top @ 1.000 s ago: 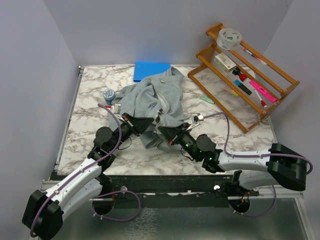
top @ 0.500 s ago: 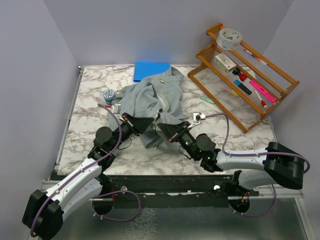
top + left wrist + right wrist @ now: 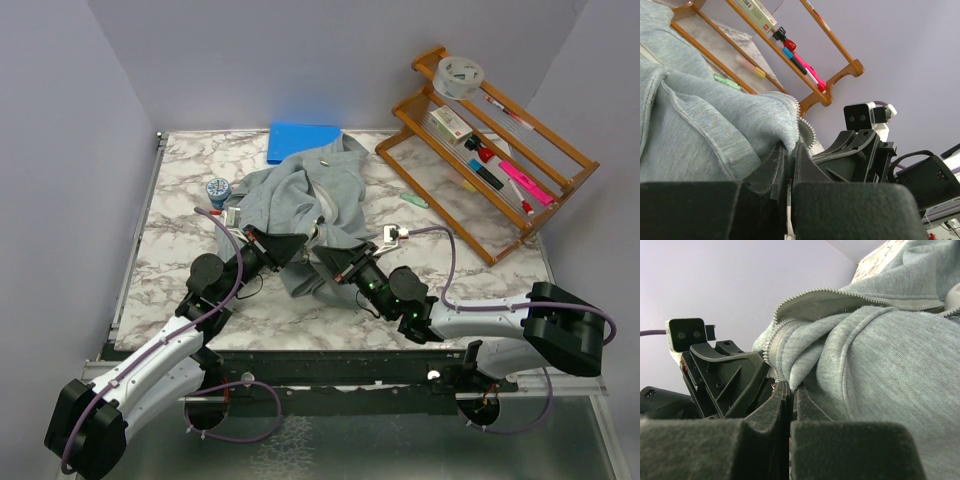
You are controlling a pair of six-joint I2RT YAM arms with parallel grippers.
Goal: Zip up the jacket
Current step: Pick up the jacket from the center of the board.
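With the jacket [image 3: 305,195] lying bunched in the middle of the table [image 3: 170,240], the left gripper [image 3: 790,150] and right gripper [image 3: 789,388] are each pinching one hem corner beside the zipper [image 3: 771,342], seemingly lining up its two ends, which next are needing careful mating.

no legible text, labels or numbers

The jacket [image 3: 300,195] is soft matt fleece, the table [image 3: 175,235] smooth marbled, the rack [image 3: 585,168] varnished wood
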